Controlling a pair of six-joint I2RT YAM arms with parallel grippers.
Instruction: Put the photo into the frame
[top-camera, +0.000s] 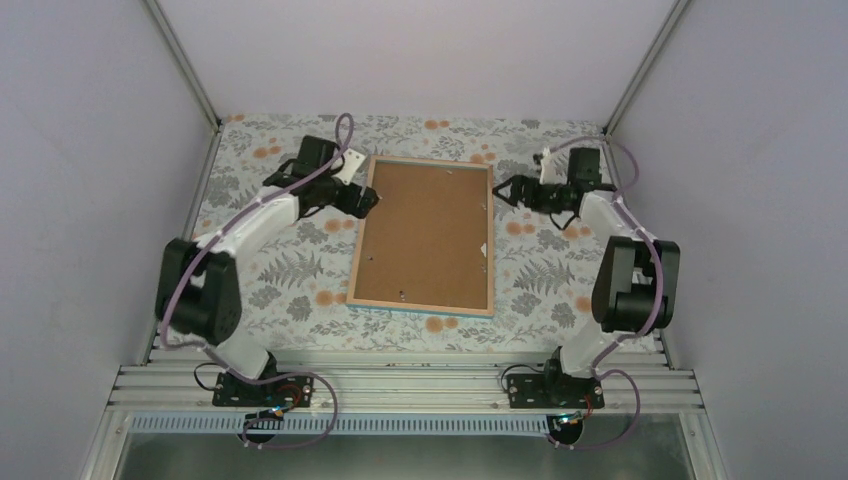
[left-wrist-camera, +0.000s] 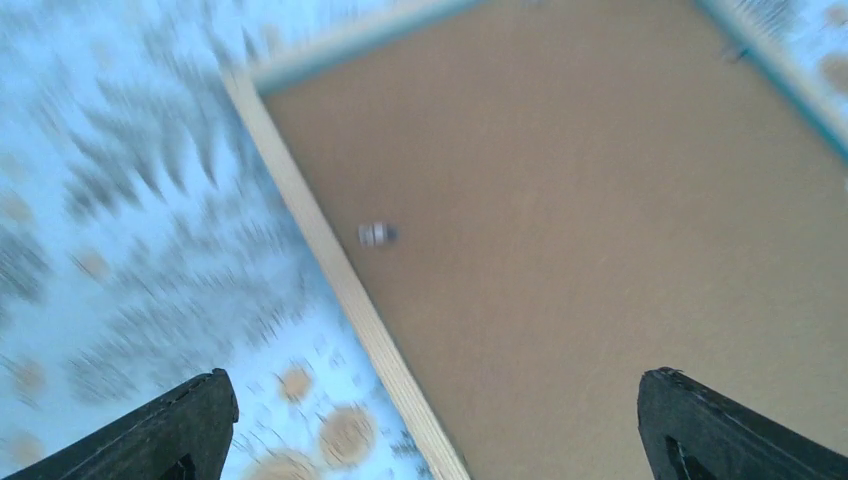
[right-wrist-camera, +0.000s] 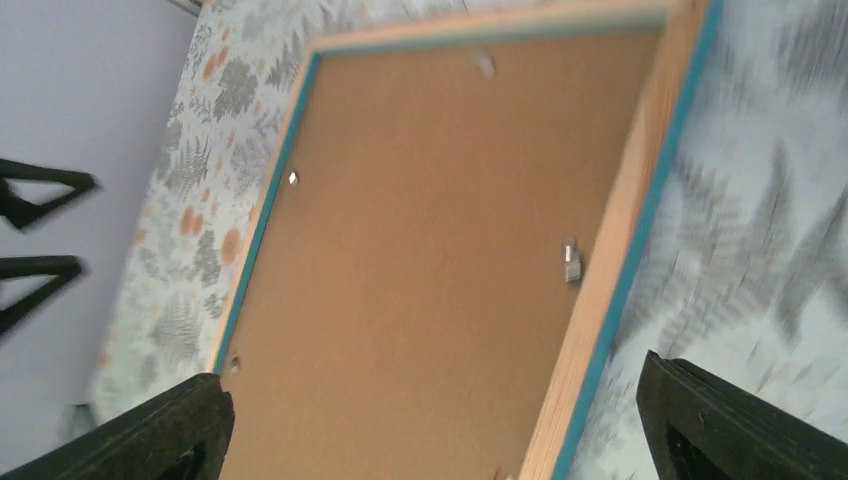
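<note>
Bases (top-camera: 245, 385) sit at 6 o'clock on the rail. Frame (top-camera: 420, 309) lies face-down mid-cloth (top-camera: 300, 270) with the brown board (top-camera: 425, 230) up. That hides the photo, can't tell if it's underneath. Left gripper (top-camera: 366, 202) at frame's 10 o'clock, claw spread wide, straddling the wood edge. Its fingers (left-wrist-camera: 190, 430) are cropped, wrist view is smeared, contact unclear. Right gripper (top-camera: 503, 192) at 2 o'clock, claw spread too, fingers (right-wrist-camera: 720, 420) cropped, straddling the edge near a metal tab (right-wrist-camera: 571, 262). Cloth margins run at 9 and 3 o'clock, with a narrower strip at 12. Walls (top-camera: 90, 150) close in beyond.
</note>
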